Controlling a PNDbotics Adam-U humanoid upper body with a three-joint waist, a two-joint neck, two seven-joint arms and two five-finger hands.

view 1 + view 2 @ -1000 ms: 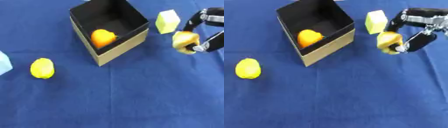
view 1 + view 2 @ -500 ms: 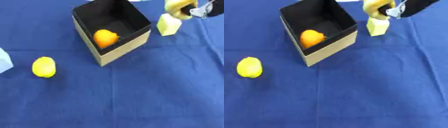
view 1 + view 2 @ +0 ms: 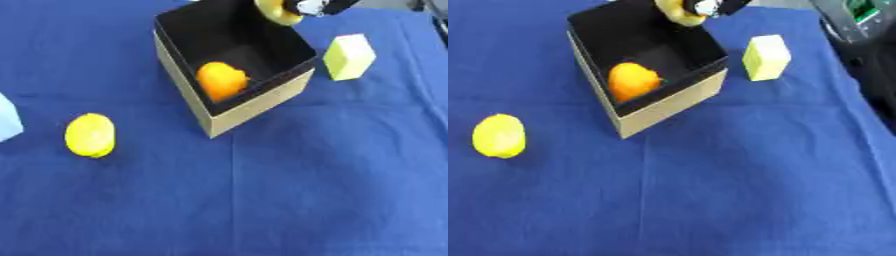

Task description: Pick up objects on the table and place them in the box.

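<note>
Holding: the right hand (image 3: 317,6) comes in from the top edge and has its fingers curled round a small yellow round thing (image 3: 278,12). Only a bit of the hand shows.
Yellow round thing: it hangs over the far right side of the box, above the open top. I cannot tell what kind of thing it is.
Box (image 3: 255,108): a black box with tan outside walls. It sits open on the blue cloth (image 3: 306,190), turned so one corner points at the robot.
Orange (image 3: 220,81): it lies inside the box, low against the near wall.
Lemon (image 3: 90,135): it lies on the cloth to the left of the box, well apart from it.
Pale yellow block (image 3: 349,56): it stands on the cloth just beside the box, on the right. It does not touch the box.
Light blue thing (image 3: 8,117): only a piece shows at the left edge, near the lemon.
Left hand: it shows in no view.
Dark machine part (image 3: 859,30): it fills the top right corner of the right eye view.
</note>
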